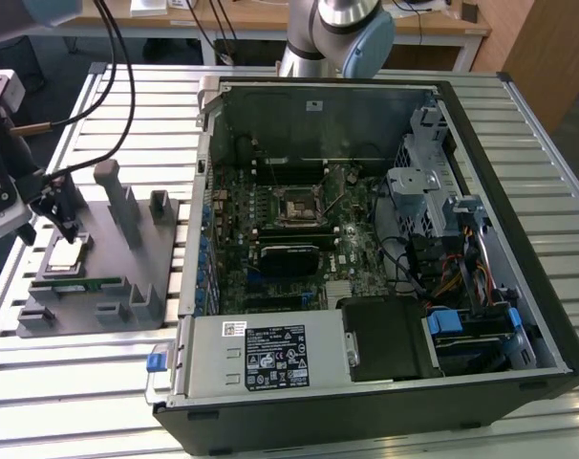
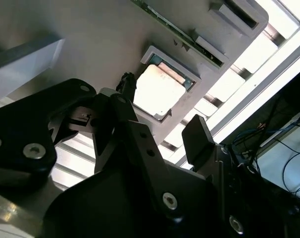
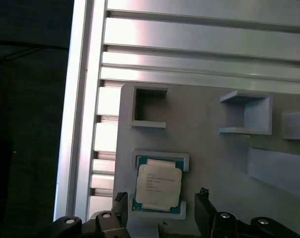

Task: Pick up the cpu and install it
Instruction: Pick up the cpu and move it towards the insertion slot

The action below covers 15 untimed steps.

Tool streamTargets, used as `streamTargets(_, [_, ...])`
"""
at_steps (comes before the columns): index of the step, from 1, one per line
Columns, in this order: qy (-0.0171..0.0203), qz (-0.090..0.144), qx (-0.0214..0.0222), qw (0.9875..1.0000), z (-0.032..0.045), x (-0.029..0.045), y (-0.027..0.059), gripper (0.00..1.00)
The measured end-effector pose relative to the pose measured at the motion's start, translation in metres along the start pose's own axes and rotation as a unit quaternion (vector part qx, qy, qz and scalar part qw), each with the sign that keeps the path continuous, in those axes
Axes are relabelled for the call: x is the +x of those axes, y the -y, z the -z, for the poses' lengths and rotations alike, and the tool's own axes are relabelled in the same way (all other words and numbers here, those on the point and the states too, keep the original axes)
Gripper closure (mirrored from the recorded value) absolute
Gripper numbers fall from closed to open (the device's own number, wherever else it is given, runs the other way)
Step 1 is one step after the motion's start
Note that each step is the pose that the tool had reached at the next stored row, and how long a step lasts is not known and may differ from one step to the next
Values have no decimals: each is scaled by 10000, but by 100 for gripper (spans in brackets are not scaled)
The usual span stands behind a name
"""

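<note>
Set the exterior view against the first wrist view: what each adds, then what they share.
Exterior view: the open computer case with its motherboard socket, and the memory stick on the grey holder. First wrist view: the end effector open, its fingertips either side of the cpu, clear of it. Both: the cpu seated in that holder, end effector over it.
</note>
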State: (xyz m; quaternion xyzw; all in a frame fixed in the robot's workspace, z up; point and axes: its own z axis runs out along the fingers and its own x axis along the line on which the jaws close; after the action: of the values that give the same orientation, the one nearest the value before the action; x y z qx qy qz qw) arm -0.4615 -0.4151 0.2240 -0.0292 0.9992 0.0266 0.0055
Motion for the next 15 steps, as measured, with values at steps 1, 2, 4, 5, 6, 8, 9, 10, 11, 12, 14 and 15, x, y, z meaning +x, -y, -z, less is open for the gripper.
streamTargets(1, [2, -34, 0, 10000, -18, -1, 0, 35])
streamTargets(2, [5, -83, 1, 10000, -38, -1, 0, 35])
streamTargets(4, [8, -143, 2, 9999, -74, -1, -10, 35])
streamTargets(5, [9, -159, 2, 9999, -92, -1, -20, 35])
streamTargets(6, [10, -174, 2, 9998, -111, -2, -29, 35])
streamTargets(8, [11, -205, 3, 9998, -147, -2, -42, 35])
streamTargets(9, [12, -221, 3, 9998, -161, -2, -42, 35])
streamTargets(10, [13, -229, 2, 9997, -171, -2, -41, 35])
streamTargets(11, [13, -231, 3, 9997, -180, -2, -41, 35])
streamTargets(12, [13, -232, 3, 9997, -191, -1, -40, 35])
streamTargets(14, [12, -233, 3, 9997, -218, -1, -39, 35])
streamTargets(15, [13, -233, 4, 9997, -234, 0, -38, 35])
